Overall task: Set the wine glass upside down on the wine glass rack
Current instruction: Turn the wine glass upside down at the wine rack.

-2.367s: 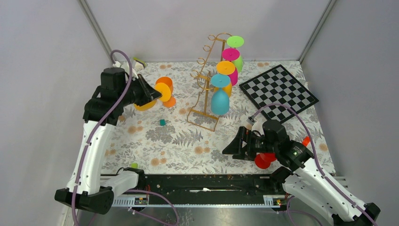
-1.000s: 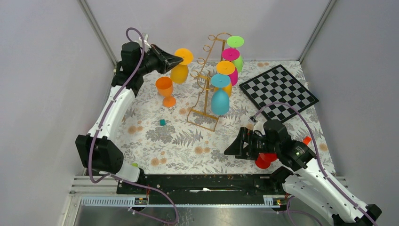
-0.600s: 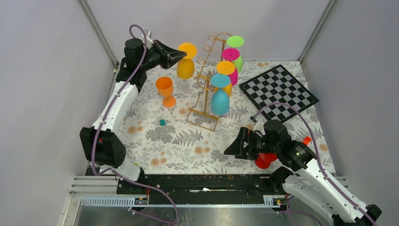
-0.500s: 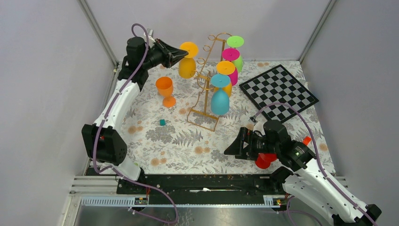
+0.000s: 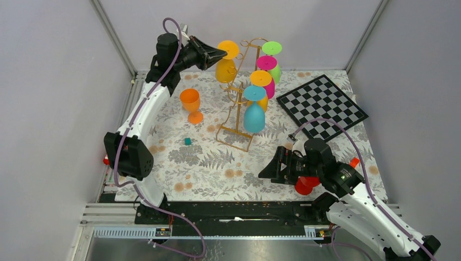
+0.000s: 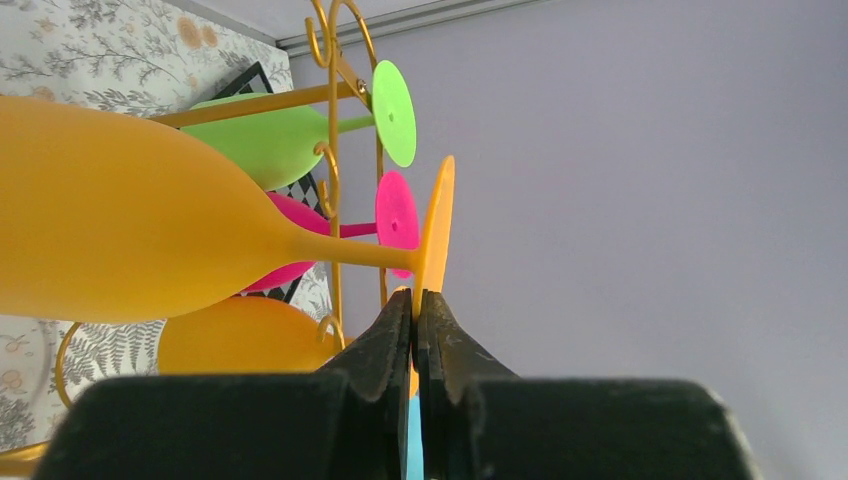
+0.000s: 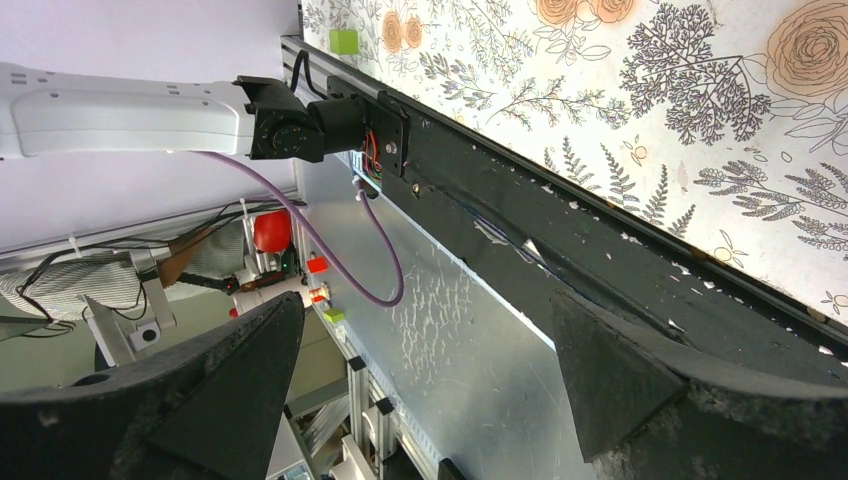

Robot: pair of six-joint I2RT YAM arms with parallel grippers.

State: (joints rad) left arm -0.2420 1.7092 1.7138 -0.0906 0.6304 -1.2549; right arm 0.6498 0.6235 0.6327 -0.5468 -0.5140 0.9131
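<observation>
We counted seven glasses, one rack point(image 5: 237, 111), one checkerboard point(image 5: 322, 106) and one teal cube point(image 5: 187, 141). Four glasses hung foot-up along the rack's right side, the blue glass point(image 5: 254, 117) nearest the arms. The yellow glass point(image 5: 225, 69) hung bowl-down at the rack's left side by the top hooks. The left fingers point(image 6: 400, 335) were pinched on the edge of its foot, and we could not tell whether it touched the wire. The right fingers point(image 7: 225, 385) stood wide apart, holding nothing. An orange glass point(image 5: 189, 100) stood upright on the table point(image 5: 217, 163), and a red glass point(image 5: 303, 186) lay half hidden under the right arm.
</observation>
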